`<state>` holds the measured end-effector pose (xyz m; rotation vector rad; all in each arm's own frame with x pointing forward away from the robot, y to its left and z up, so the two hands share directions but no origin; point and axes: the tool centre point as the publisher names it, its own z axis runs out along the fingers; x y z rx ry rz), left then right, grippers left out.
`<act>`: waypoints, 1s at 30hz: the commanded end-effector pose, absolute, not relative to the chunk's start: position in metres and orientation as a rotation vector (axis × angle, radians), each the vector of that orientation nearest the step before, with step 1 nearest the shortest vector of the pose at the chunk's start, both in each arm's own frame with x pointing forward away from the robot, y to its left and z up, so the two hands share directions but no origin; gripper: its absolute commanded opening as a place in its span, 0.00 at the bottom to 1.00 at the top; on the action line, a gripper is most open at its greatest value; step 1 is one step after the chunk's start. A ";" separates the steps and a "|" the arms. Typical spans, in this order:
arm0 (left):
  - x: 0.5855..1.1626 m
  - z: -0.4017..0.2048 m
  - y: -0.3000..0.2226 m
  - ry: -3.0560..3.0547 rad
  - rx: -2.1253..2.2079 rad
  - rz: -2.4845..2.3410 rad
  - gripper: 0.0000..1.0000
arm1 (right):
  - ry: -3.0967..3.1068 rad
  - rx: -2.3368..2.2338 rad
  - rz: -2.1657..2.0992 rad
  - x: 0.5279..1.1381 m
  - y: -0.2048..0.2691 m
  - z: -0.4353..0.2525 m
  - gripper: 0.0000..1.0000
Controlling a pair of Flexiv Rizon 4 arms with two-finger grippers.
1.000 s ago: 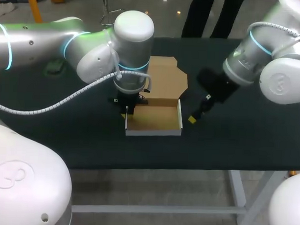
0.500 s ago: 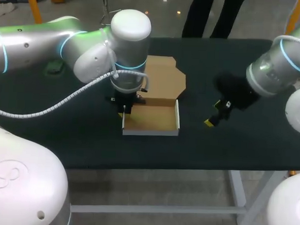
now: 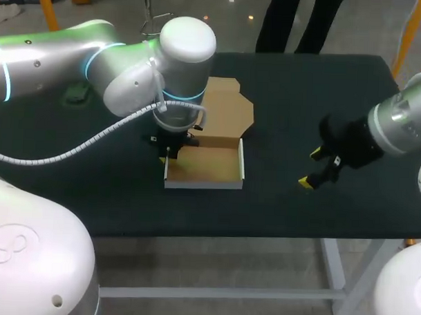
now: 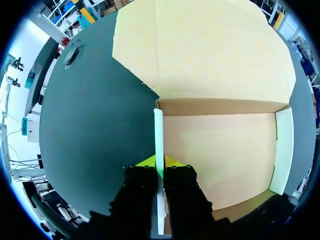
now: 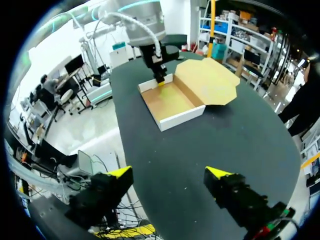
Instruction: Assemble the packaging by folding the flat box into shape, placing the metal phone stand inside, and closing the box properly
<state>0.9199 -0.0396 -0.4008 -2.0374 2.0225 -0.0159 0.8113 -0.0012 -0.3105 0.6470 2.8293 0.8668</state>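
The cardboard box [image 3: 205,165] lies open on the dark table, white side walls raised and its brown lid [image 3: 227,111] flat behind it. My left gripper [image 3: 168,153] is shut on the box's left wall [image 4: 158,131]; in the left wrist view the yellow tips [image 4: 159,161] pinch that wall from both sides. The box floor [image 4: 216,155] is bare. My right gripper [image 3: 316,169] hangs open well to the right of the box, holding nothing. The right wrist view has its gripper [image 5: 169,174] spread wide, with the box [image 5: 172,102] far ahead.
A small dark object [image 4: 72,53] lies on the table far to the left of the box, partly behind my left arm [image 3: 76,92] in the head view. The table's front edge [image 3: 215,230] runs close below the box.
My right arm has drawn back to the right, away from the box's right wall. The box has slid a little to the left with my left gripper still on its wall.
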 end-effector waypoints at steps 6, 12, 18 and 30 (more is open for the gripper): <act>0.919 -0.406 -0.040 1.935 -1.942 0.063 0.00 | 2.841 0.617 0.867 0.810 -0.002 -0.309 1.00; 0.921 -0.408 -0.038 1.934 -1.889 0.082 0.00 | 2.843 0.613 0.861 0.809 -0.001 -0.309 1.00; 0.923 -0.407 -0.038 1.950 -1.879 0.052 0.00 | 2.847 0.619 0.859 0.808 0.001 -0.310 1.00; 0.920 -0.404 -0.045 2.028 -2.050 -0.117 0.00 | 2.858 0.617 0.854 0.809 0.006 -0.308 1.00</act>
